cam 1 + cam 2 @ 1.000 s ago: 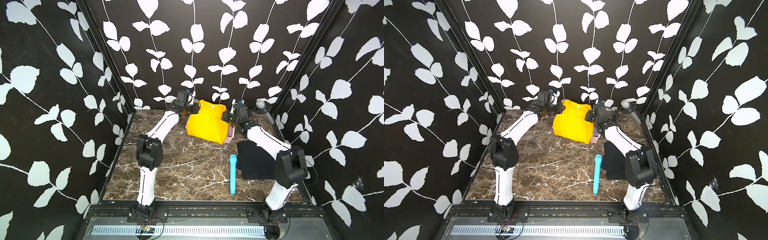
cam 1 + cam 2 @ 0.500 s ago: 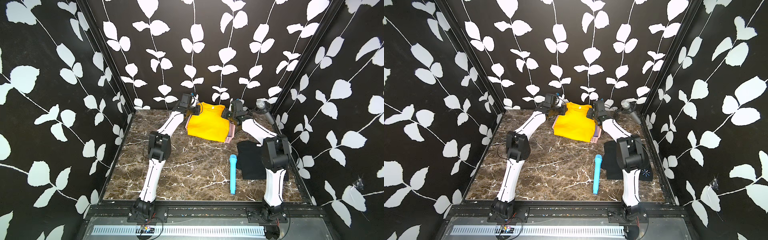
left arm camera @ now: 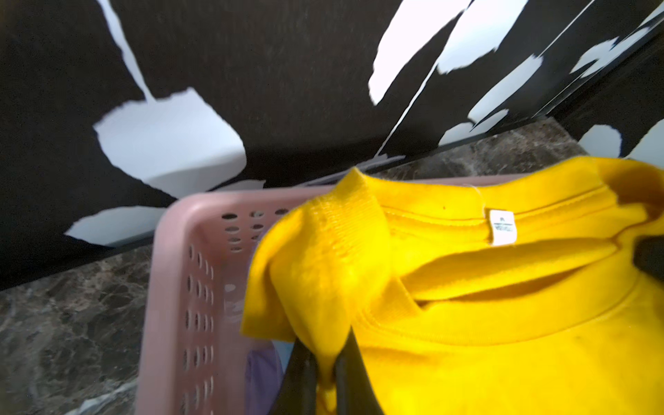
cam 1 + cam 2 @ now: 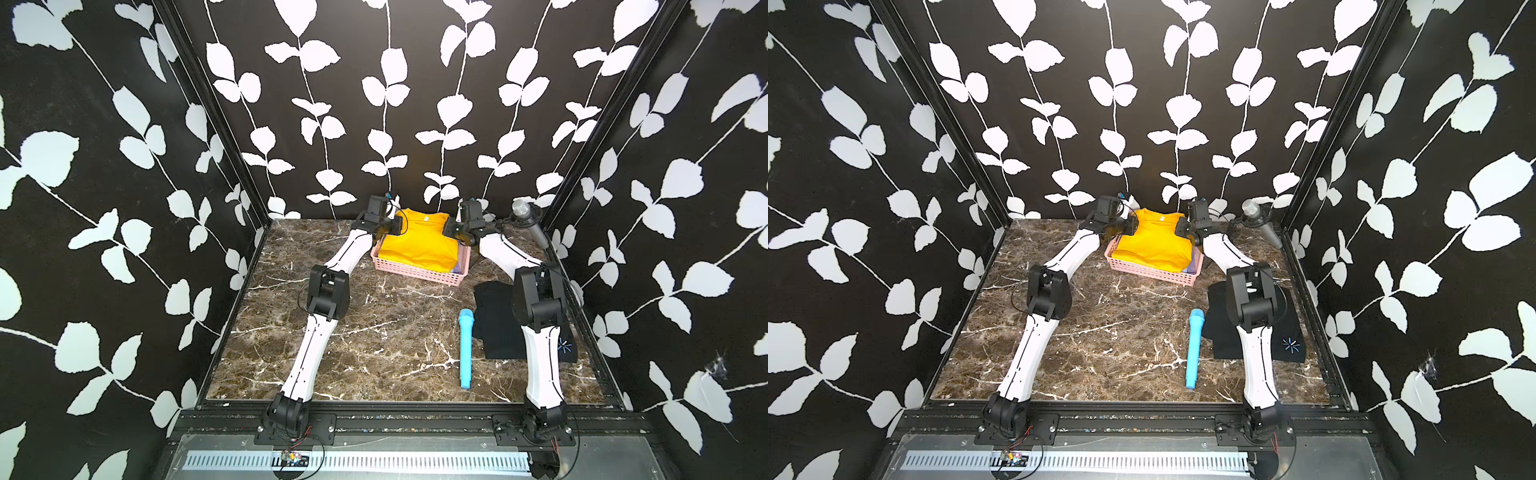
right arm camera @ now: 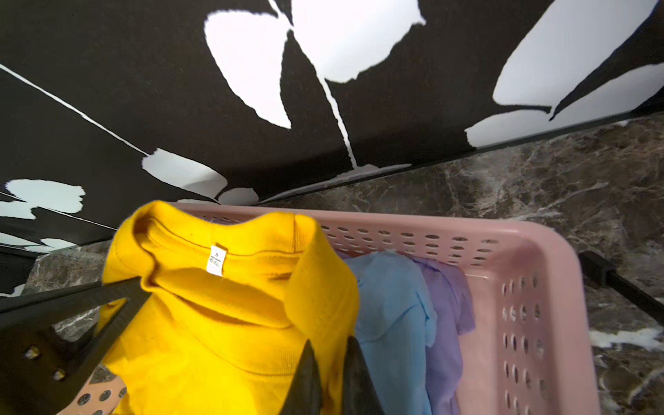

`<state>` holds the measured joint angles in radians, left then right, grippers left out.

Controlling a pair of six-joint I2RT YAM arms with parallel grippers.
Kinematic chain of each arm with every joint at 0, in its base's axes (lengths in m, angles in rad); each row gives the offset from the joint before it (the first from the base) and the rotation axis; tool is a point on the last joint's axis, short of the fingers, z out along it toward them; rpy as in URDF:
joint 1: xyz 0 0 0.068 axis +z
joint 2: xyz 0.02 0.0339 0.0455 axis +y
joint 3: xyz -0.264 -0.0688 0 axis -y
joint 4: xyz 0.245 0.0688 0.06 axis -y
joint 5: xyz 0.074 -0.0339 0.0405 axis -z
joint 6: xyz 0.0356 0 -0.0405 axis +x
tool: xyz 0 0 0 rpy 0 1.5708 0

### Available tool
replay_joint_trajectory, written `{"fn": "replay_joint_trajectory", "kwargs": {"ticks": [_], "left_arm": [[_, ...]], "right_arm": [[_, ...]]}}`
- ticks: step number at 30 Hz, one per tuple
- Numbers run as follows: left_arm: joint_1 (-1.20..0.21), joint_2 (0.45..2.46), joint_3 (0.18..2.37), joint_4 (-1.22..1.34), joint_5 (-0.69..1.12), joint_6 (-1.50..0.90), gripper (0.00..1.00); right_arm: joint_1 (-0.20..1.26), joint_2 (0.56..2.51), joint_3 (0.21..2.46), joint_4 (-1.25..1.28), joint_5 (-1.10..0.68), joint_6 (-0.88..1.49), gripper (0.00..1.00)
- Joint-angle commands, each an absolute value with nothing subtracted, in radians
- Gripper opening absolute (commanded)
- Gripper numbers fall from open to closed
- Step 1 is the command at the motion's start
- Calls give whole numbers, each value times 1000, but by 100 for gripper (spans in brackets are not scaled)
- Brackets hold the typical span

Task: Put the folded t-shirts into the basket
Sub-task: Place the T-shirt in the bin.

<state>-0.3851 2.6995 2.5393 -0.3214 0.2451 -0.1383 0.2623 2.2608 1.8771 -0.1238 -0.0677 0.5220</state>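
Observation:
The mustard yellow folded t-shirt (image 4: 417, 245) (image 4: 1152, 245) lies on top in the pink basket (image 4: 415, 272) (image 4: 1150, 272) at the back middle of the table. My left gripper (image 3: 325, 348) (image 4: 397, 224) is shut on its collar corner (image 3: 323, 269). My right gripper (image 5: 330, 345) (image 4: 449, 229) is shut on the opposite collar corner. Under the yellow shirt lie a light blue tee (image 5: 391, 316) and a lilac tee (image 5: 445, 316). A black tee (image 4: 494, 320) (image 4: 1219, 332) lies flat on the table at the right, partly under my right arm.
A long light-blue toy microphone (image 4: 465, 349) (image 4: 1194, 349) lies left of the black tee. A grey microphone on a stand (image 4: 525, 216) (image 4: 1256, 216) stands in the back right corner. The basket sits close to the back wall.
Both arms have reached farther back, carrying the yellow shirt from a raised, hanging hold in front of the basket down onto the stack inside it. Both grips have stayed shut.

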Motion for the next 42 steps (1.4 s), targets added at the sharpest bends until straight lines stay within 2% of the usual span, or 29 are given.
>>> {"fn": "replay_joint_trajectory", "kwargs": {"ticks": [1,4,7,11,14,20,24,29,42], "left_arm": [[-366,2698,2565,-322,204,-131,5],[-367,2698,2565,-336,182,-124,12],[-367,2690,2565,-352,154,-114,25],[-367,2663,2560,-389,125,-99,42],[-367,2618,2535,-408,117,-99,51],[-371,2499,2408,-414,172,-121,65],[-382,2424,2313,-411,204,-119,67],[-417,2343,2191,-423,212,-82,66],[-462,2307,2038,-528,140,-99,65]], "right_arm": [[237,2284,1901,-154,-27,501,3],[235,2297,1915,-189,4,487,12],[235,2302,1937,-231,41,454,22],[236,2291,1972,-290,101,396,29],[236,2262,1980,-311,105,358,41],[246,2172,1889,-250,4,338,43],[275,2132,1830,-234,-56,313,42],[312,2136,1802,-235,-80,293,40],[296,2366,2025,-429,-56,316,36]]}}
